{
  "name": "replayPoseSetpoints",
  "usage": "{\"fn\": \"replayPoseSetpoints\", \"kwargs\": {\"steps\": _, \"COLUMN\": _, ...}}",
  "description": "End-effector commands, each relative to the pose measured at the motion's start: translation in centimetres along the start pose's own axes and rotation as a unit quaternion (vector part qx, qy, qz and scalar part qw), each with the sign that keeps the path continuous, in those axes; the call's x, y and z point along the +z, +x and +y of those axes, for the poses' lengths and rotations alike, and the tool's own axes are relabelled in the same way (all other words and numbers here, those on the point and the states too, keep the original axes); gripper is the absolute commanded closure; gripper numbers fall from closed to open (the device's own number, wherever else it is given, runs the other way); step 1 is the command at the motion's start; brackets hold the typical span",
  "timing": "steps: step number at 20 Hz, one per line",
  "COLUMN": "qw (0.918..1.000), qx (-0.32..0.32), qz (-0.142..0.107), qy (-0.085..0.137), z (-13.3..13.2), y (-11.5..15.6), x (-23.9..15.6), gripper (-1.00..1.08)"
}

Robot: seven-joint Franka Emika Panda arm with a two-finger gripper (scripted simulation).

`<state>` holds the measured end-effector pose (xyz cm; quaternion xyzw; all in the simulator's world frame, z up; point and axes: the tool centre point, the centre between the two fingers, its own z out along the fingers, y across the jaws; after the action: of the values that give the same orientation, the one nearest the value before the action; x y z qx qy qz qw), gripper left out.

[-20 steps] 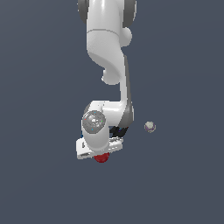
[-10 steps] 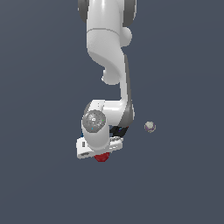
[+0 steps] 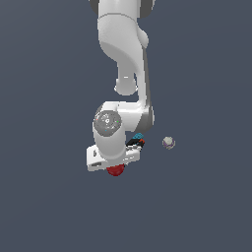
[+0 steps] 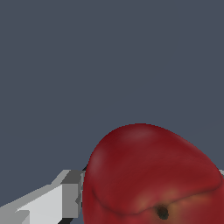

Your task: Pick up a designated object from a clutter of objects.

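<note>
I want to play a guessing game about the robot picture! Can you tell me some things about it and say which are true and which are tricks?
1. The shiny round red apple fills much of the wrist view. True.
2. The white gripper is directly over the small whitish-grey ball. False: it is over the apple; the ball sits apart, toward the exterior view's right.
3. The apple is green. False: it is red.
4. A grey finger sits right beside the apple. True.
</note>
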<state>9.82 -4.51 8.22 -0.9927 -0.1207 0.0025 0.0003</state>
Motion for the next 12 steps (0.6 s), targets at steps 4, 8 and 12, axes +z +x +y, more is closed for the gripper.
{"fn": "replayPoseSetpoints", "kwargs": {"steps": 4, "qw": 1.0, "qx": 0.0, "qz": 0.002, "qy": -0.001, "z": -1.1, "y": -1.4, "x": -3.9, "gripper": 1.08}}
{"fn": "replayPoseSetpoints", "kwargs": {"steps": 8, "qw": 1.0, "qx": 0.0, "qz": 0.002, "qy": -0.001, "z": -2.2, "y": -2.8, "x": -7.4, "gripper": 1.08}}
{"fn": "replayPoseSetpoints", "kwargs": {"steps": 12, "qw": 1.0, "qx": 0.0, "qz": 0.002, "qy": -0.001, "z": -3.3, "y": -4.2, "x": -11.0, "gripper": 1.08}}
